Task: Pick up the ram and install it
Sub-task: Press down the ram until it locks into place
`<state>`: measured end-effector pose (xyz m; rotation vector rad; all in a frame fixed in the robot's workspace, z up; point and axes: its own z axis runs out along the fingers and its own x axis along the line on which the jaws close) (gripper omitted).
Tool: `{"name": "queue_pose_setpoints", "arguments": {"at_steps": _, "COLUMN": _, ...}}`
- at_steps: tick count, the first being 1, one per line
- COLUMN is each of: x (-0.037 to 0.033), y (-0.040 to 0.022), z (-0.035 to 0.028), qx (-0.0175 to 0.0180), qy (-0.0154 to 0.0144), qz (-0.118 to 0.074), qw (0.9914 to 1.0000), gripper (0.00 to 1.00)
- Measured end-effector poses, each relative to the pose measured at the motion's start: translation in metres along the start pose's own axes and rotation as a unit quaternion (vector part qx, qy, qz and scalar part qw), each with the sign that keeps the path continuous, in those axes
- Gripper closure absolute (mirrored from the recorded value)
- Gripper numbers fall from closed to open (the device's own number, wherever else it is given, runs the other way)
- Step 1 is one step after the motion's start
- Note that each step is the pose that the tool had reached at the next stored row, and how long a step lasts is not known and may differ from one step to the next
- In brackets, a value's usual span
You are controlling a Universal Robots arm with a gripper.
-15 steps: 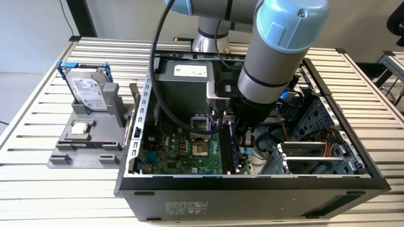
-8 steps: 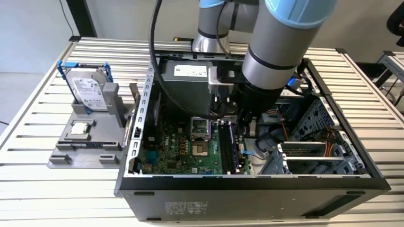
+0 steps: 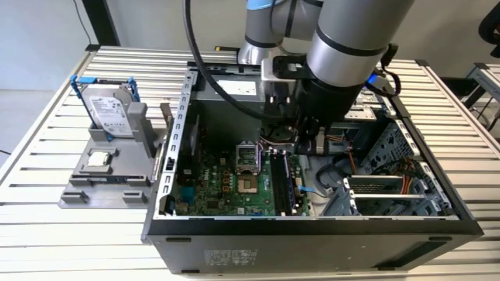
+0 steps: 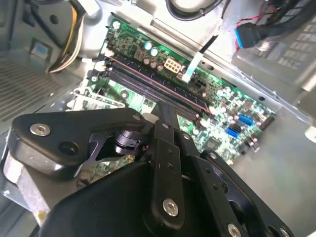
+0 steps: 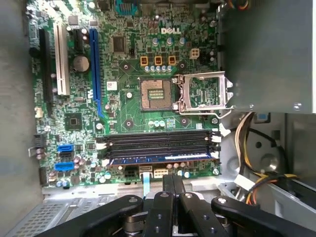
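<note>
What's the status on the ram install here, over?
Gripper shut, holding nothing visible, over the memory slots. Ram apparently lying in the slot nearest the board edge, seating unclear. Nothing in the way.

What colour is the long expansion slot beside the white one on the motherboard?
Blue: the long expansion slot shows best in the first wrist view.

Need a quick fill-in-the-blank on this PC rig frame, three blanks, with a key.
1. The computer case is ___ on top, and the gripper hangs inside it above the memory slots.
2. The motherboard is ___ in colour.
3. The hard drive stands outside the case in a ___ frame.

Missing words: open; green; blue
</note>
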<state>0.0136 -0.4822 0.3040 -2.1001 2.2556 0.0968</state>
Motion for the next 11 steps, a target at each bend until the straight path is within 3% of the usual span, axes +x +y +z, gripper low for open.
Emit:
{"name": "queue_pose_setpoints", "arguments": {"at_steps": 3, "x": -0.0011, "y": 0.0001, "z": -0.0131, "qx": 0.0, "qy": 0.0001, "qz": 0.0, "qw": 1.0, "gripper": 1.0}}
{"name": "queue_pose_setpoints", "arguments": {"at_steps": 5, "x": -0.0015, "y": 0.0001, "z": -0.0174, "qx": 0.0, "qy": 0.0001, "qz": 0.0, "qw": 1.0, "gripper": 1.0}}
{"name": "queue_pose_setpoints", "arguments": {"at_steps": 11, "x": -0.0015, "y": 0.0001, "z": -0.0182, "qx": 0.0, "qy": 0.0004, "qz": 0.0, "qw": 1.0, "gripper": 1.0}}
